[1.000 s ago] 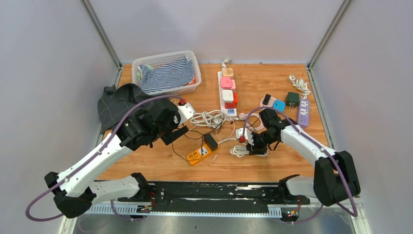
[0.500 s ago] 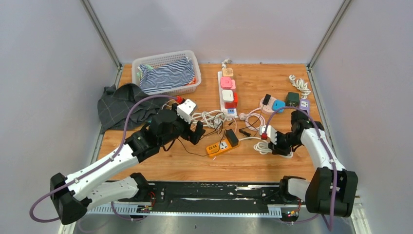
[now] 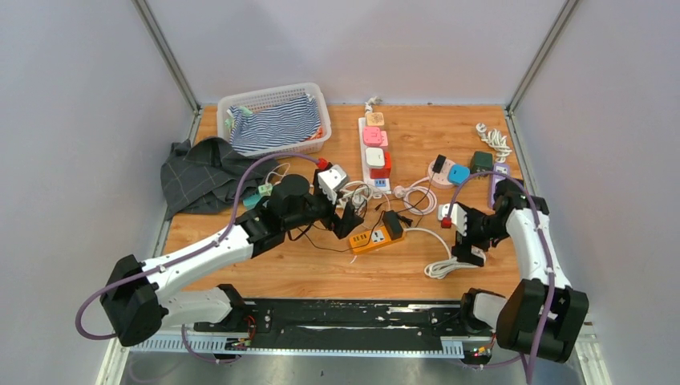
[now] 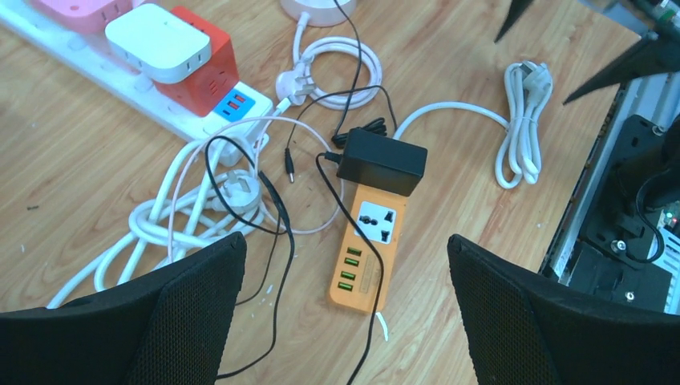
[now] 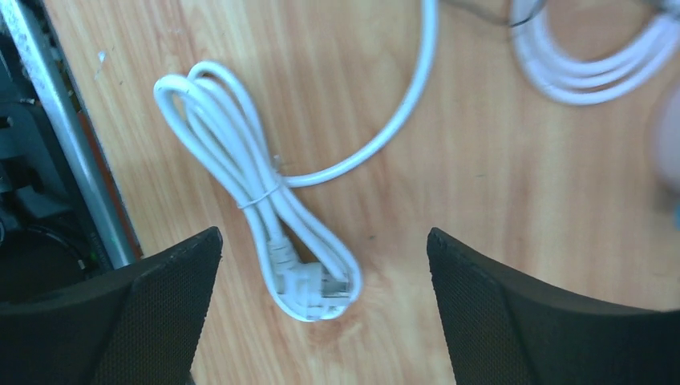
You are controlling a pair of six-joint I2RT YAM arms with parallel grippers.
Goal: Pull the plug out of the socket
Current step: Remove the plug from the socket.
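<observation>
Since the left jaws hang wide open over the near end of the orange socket strip (image 4: 362, 261), the left arm (image 3: 200, 255) is clearly the nearer one for this pull. In its wrist view the strip lies on the desk (image 4: 473, 208) with its long axis running away from the jaws, tilted a little to the right. The black plug (image 4: 382, 163) sits on the far end. I cannot tell if its pins are fully inside.

The top view adds what this view hides: the right arm (image 3: 529, 233) is well apart, to the right of the strip. Its jaws are wide too and hold nothing. The right wrist view shows only a bundled white cable (image 5: 269, 233) under them, no socket.
</observation>
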